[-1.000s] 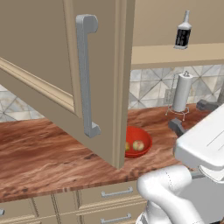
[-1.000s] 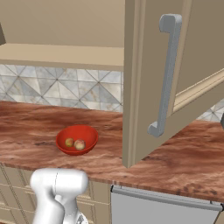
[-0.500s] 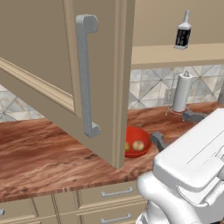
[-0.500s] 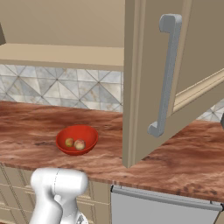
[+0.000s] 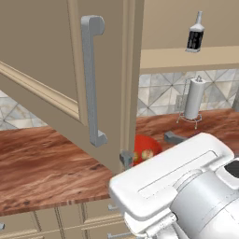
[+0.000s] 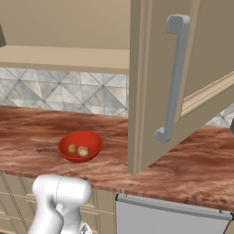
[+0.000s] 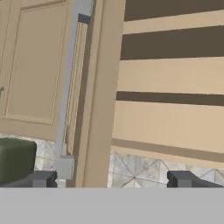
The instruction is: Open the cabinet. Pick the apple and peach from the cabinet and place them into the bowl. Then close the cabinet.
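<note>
The cabinet (image 5: 42, 56) is open, and its door (image 6: 151, 91) swings out over the counter with the long grey handle (image 6: 173, 77) facing me. On the counter beyond the door's lower corner, the red bowl (image 6: 80, 145) holds two small fruits, a yellow-green one (image 6: 72, 148) and a paler tan one (image 6: 82, 151); I take them for the apple and peach. My gripper (image 5: 149, 148) hangs open and empty in front of the bowl (image 5: 148, 145), close to the door's edge. In the hand view the gripper (image 7: 111, 179) faces the door edge (image 7: 103, 87), the handle (image 7: 70, 87) and bare shelves (image 7: 170, 74).
A paper towel holder (image 5: 193, 98) stands at the back right of the counter, with a dark bottle (image 5: 195, 32) on the shelf above it. A dark green object (image 7: 15, 159) sits at the hand view's left. Drawers and a dishwasher front (image 6: 173, 215) lie below the counter.
The arm has swung left and forward, carrying the open gripper from the right of the bowl to in front of it, near the door's lower corner. Door and bowl have not moved.
</note>
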